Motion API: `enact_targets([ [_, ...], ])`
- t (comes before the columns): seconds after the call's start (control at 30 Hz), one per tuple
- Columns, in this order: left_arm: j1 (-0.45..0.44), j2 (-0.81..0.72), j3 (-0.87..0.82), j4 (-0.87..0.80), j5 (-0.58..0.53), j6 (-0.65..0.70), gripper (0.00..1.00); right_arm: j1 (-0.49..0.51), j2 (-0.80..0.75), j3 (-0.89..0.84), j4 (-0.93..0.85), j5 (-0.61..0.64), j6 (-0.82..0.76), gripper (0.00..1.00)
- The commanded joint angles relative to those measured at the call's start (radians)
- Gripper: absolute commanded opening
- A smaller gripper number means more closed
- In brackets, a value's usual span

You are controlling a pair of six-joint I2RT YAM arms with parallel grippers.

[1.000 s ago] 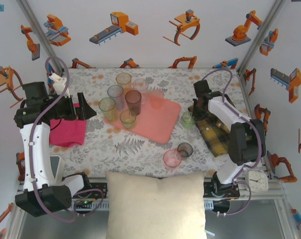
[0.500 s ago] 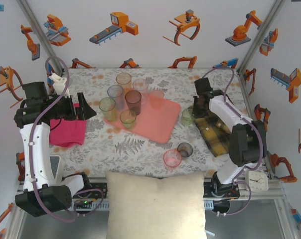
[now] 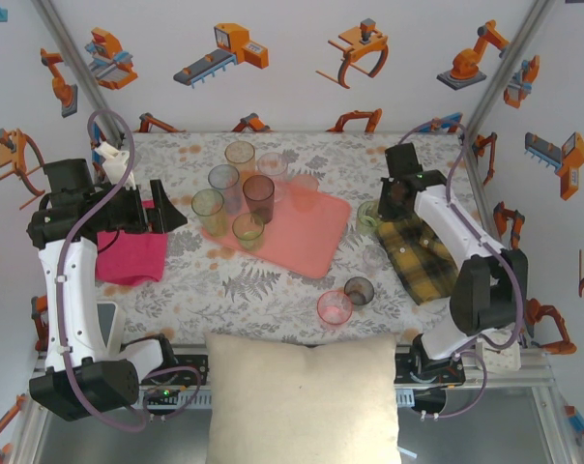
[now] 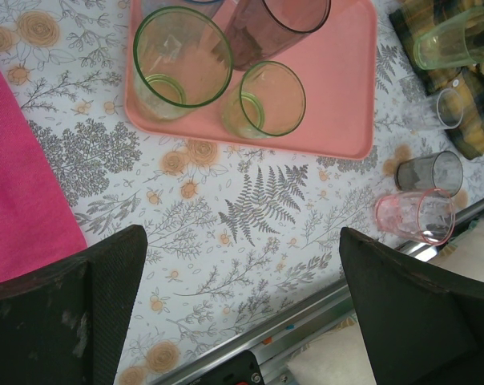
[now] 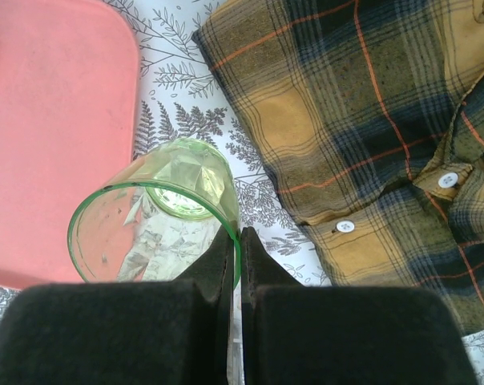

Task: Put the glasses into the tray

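Low in the top view, just right of centre, a pink glass (image 3: 334, 307) and a smoky grey glass (image 3: 359, 290) stand on the floral table (image 3: 273, 285). Higher, at the right, the right gripper (image 5: 235, 233) pinches a green glass (image 5: 158, 212) by its rim, between the plaid cloth (image 5: 370, 120) and the tray (image 3: 311, 237) at mid-frame. More glasses (image 3: 258, 193) crowd the tray's upper-left end. At the left, the left gripper (image 4: 242, 241) hangs with fingers spread wide beside the magenta cloth (image 4: 22, 192)
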Motion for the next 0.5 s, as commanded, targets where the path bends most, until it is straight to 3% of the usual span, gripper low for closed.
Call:
enact_targets([
  [0.0, 0.006, -0.015, 0.003, -0.001, 0.010, 0.011, 0.97, -0.007, -0.052, 0.025, -0.030, 0.016, -0.015, 0.02],
  [0.47, 0.006, -0.028, -0.005, 0.002, 0.017, 0.006, 0.97, -0.005, -0.118, 0.040, -0.082, 0.021, -0.012, 0.03],
])
